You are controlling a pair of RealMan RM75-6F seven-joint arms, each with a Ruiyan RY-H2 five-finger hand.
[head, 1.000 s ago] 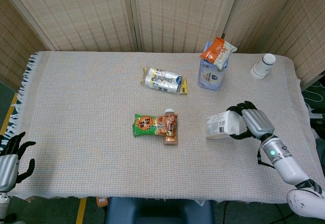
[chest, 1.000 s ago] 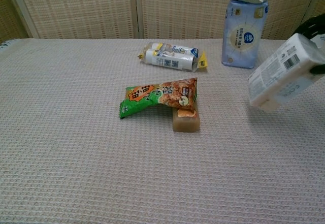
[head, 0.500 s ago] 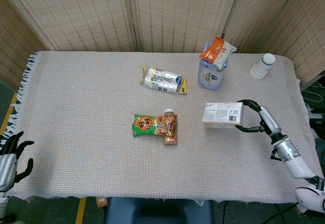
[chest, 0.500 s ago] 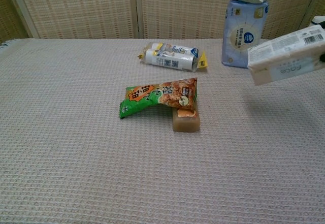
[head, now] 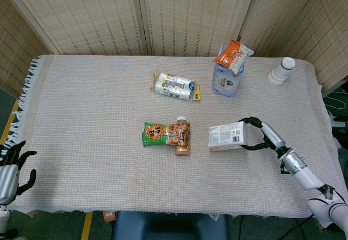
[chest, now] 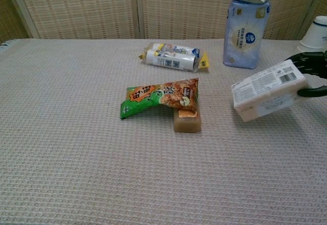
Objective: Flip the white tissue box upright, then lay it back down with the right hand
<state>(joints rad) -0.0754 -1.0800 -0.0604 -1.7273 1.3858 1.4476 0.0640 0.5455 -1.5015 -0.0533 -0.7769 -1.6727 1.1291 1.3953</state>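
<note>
Now lower and further left than half a second ago, tilted with its left end dipping toward the counter [head: 98, 109]: white tissue box [head: 226, 136], gripped at its right end by right hand [head: 263, 135]; lay-down apparently under way.

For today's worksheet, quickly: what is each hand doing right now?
Left hand: open, holding nothing, at the table's edge.
Right hand: holding the white tissue box.

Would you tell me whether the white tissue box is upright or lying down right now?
Lying lengthwise, slightly tilted: the white tissue box is held at its right end by the right hand.
</note>
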